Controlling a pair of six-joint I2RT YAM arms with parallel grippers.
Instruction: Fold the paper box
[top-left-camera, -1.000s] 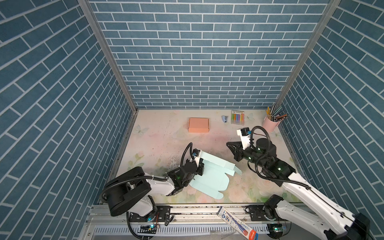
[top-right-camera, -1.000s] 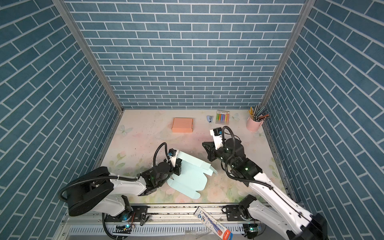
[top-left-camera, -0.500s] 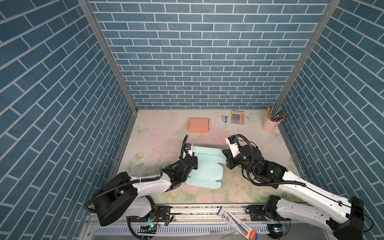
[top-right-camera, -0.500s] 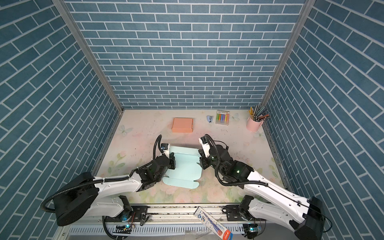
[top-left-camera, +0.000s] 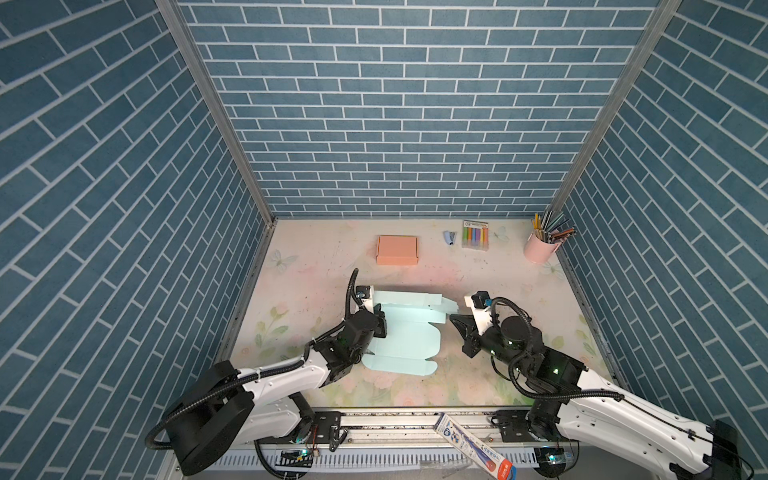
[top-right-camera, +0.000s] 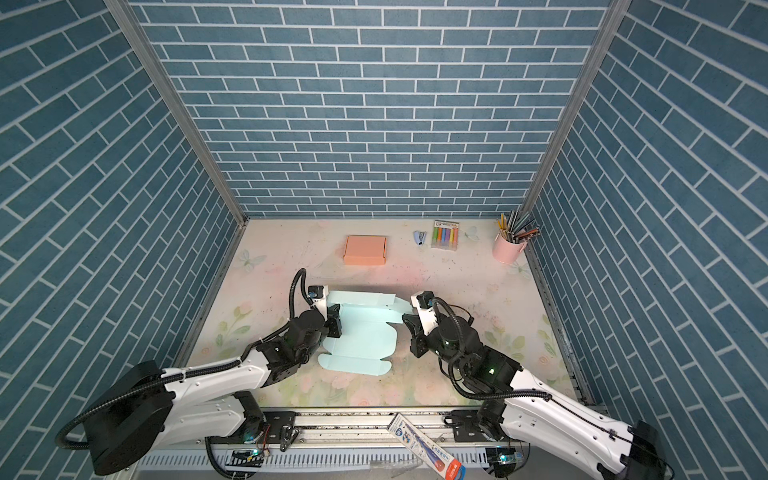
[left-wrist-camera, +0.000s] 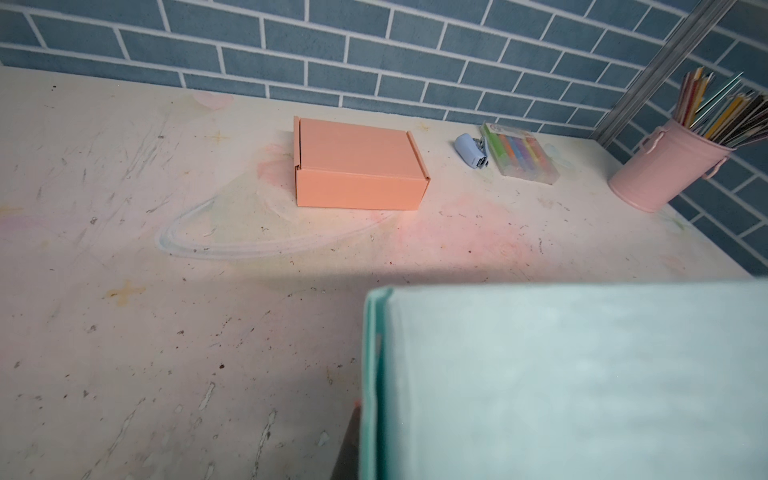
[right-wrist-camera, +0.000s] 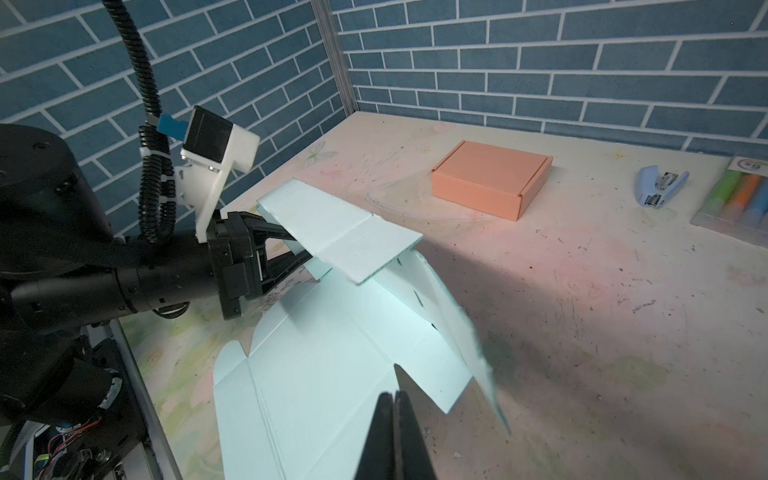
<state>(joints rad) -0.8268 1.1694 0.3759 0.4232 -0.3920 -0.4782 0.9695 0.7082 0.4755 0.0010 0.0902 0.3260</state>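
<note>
The light blue paper box (top-left-camera: 409, 340) (top-right-camera: 365, 336) lies partly folded in the middle of the table, its back wall and left side panel raised. My left gripper (top-left-camera: 380, 322) (top-right-camera: 334, 322) is shut on that left panel; the right wrist view shows its black fingers (right-wrist-camera: 286, 249) pinching the raised panel. In the left wrist view the paper box (left-wrist-camera: 582, 374) fills the near corner, and one dark finger (left-wrist-camera: 349, 449) shows beside its edge. My right gripper (top-left-camera: 453, 320) (top-right-camera: 405, 319) (right-wrist-camera: 395, 399) is shut and holds nothing, its tips at the paper box's (right-wrist-camera: 332, 374) right corner.
A closed orange box (top-left-camera: 397, 250) stands at the back. Further right are a small blue stapler (top-left-camera: 449, 237), a pack of coloured markers (top-left-camera: 475, 235) and a pink cup of pencils (top-left-camera: 540, 249). A tube (top-left-camera: 473, 444) lies on the front rail.
My left gripper has carried the paper box back and turned it square to the table. The right arm has swung down and in to the box's right side.
</note>
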